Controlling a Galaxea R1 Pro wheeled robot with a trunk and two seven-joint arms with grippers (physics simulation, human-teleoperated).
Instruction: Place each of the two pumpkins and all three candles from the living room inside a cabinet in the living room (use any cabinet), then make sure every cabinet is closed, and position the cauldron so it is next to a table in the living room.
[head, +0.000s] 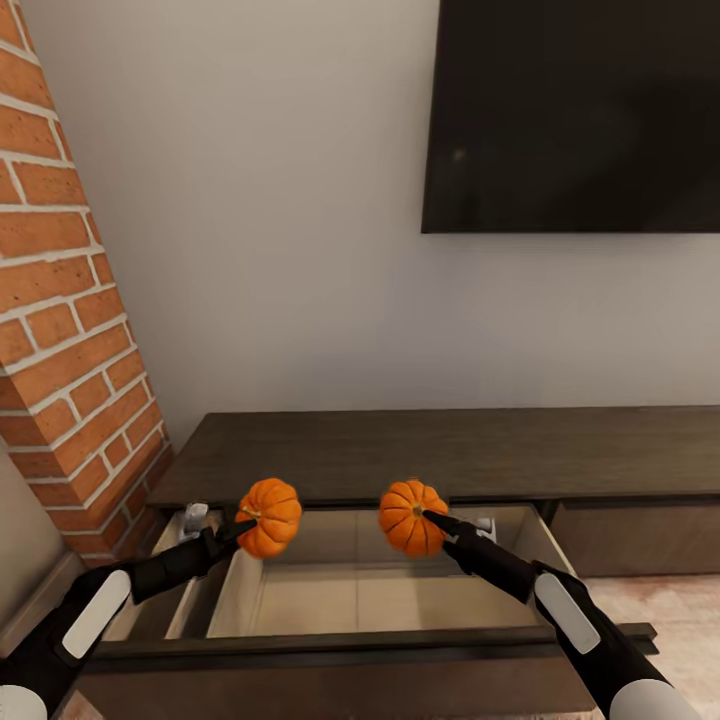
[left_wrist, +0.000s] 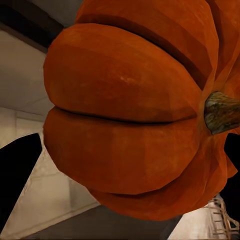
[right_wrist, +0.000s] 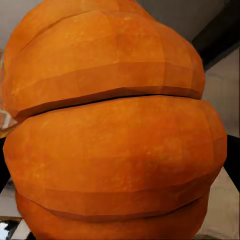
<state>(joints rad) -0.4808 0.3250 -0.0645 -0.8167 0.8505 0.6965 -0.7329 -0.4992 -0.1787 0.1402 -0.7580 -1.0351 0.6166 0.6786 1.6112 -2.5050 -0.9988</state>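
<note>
Head view: two pumpkins, one per arm. The left gripper (head: 243, 527) pinches the left pumpkin (head: 270, 516); the right gripper (head: 432, 520) pinches the right pumpkin (head: 411, 517). Both hang over the open drawer (head: 330, 598) of the dark cabinet (head: 440, 455), its pale interior bare beneath them. Black TV (head: 572, 115) on the wall above, brick column (head: 60, 300) at left. Candles counted: none here.

Left wrist view: the left pumpkin (left_wrist: 135, 110) sits close against the lens, ribs bulging, brown stem (left_wrist: 222, 112) pointing off to one side. A dark finger (left_wrist: 17, 175) flanks it, pressed to the rind.

Right wrist view: the right pumpkin (right_wrist: 112, 130), rib seams running across; dark finger edges barely show at the frame sides.

Judgement: small, rigid, probably light; smooth rounded ribs could roll or slip. Best held across the flattened body, pads seated in rib grooves, not by the stem. Release low in the drawer so they don't roll.
</note>
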